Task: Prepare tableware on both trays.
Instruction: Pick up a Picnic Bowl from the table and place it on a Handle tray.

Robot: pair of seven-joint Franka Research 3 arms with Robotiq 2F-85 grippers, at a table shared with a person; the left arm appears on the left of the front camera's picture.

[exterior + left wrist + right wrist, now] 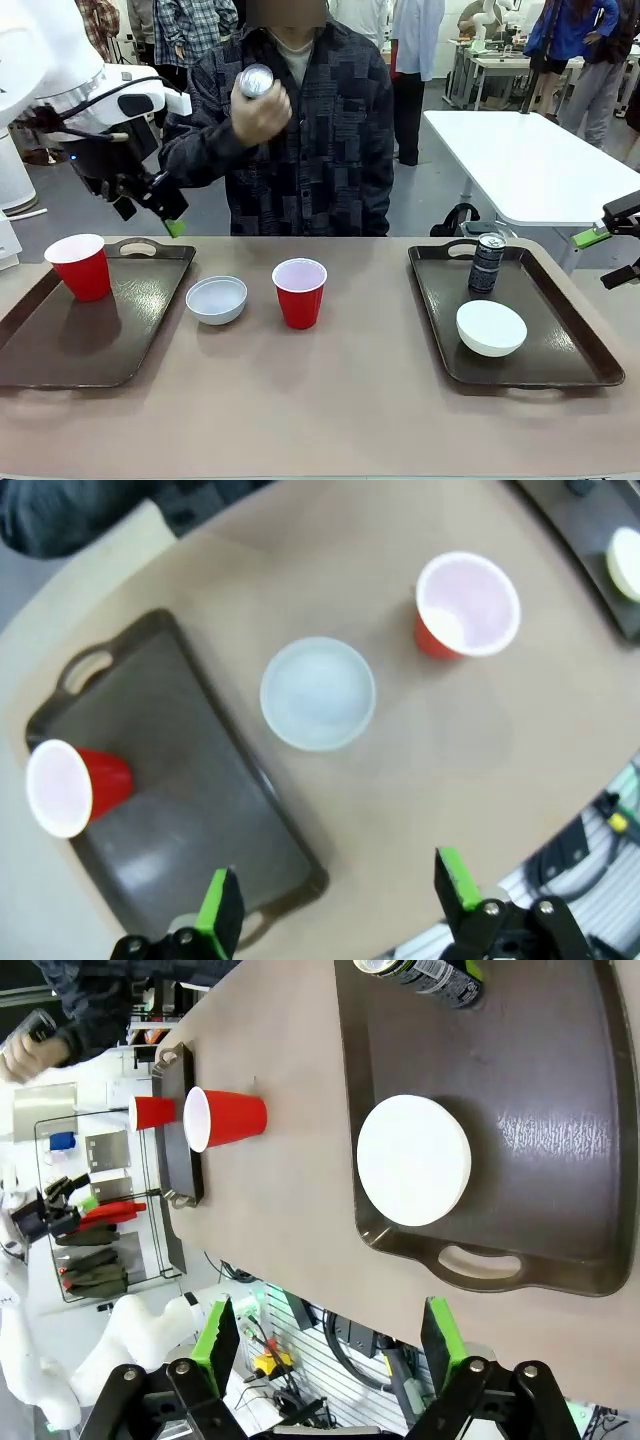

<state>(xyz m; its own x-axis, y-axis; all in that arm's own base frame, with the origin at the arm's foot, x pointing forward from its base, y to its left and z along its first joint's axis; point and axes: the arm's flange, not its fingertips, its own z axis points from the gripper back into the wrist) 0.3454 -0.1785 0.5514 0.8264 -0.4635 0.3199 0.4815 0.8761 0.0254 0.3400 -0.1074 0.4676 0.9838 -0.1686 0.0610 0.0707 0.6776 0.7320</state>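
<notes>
Red plastic cup [300, 292] with a white inside and a round white bowl [216, 299] stand on the worktop [330, 400] between two glossy dark brown trays. The left tray [120, 340] holds a second red cup [80, 266]; the right tray [570, 360], a second white bowl [491, 327] and a dark can [487, 263]. A person's hand [262, 115] holds up another can [255, 80]. Left fingers [218, 905] and right fingers [218, 1332] are spread, empty. The cup looks light and crushable: pinch its wall gently. The bowl seems stiff, slick: grip its rim.

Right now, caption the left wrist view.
Open left gripper above table: red cup on tray; bowl, second cup off it.
</notes>
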